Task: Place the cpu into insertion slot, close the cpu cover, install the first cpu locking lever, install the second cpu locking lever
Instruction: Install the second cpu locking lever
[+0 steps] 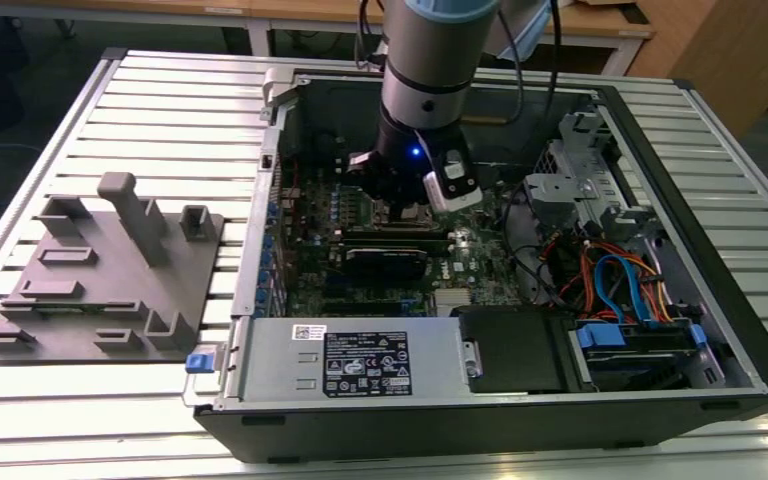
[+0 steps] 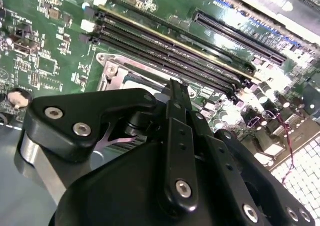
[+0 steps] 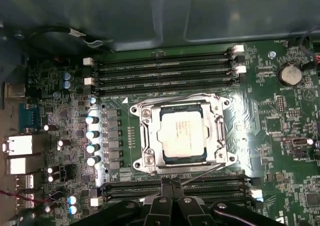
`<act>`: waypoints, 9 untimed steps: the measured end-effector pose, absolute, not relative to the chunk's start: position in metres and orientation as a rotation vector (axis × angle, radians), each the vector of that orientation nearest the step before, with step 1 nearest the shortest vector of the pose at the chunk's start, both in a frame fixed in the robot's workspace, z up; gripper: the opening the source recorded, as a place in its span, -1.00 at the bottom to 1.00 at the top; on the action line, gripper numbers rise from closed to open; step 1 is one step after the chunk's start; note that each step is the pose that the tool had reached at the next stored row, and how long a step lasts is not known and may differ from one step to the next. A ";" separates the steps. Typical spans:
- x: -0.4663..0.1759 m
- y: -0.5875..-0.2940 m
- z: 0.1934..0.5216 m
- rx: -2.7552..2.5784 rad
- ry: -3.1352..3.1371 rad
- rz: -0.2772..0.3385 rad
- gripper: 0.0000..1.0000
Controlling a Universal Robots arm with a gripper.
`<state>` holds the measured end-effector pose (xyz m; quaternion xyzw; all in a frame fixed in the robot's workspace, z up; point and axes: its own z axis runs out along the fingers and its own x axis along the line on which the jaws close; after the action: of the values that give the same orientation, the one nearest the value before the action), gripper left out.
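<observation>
A: Cpu (image 3: 182, 134) is seen seated in the slot (image 3: 218, 131), framed by the closed cover (image 3: 150, 131).
B: Gripper (image 3: 171, 185) is held low beside the socket, fingers (image 2: 178, 111) pressed together, nothing pinched.

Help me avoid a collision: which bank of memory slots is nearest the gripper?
The bank of memory slots right at the gripper's tips, in the first wrist view; the other bank lies beyond the cpu.
</observation>
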<state>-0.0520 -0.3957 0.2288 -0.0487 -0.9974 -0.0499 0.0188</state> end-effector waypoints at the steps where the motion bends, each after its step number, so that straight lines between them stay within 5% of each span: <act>1: -0.053 -0.396 0.228 -0.152 -3.096 -0.155 -0.80; 9: -0.062 -0.398 0.222 -0.151 -3.090 -0.192 -0.80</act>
<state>-0.0625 -0.3979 0.2221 -0.0486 -0.9967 -0.0618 0.0212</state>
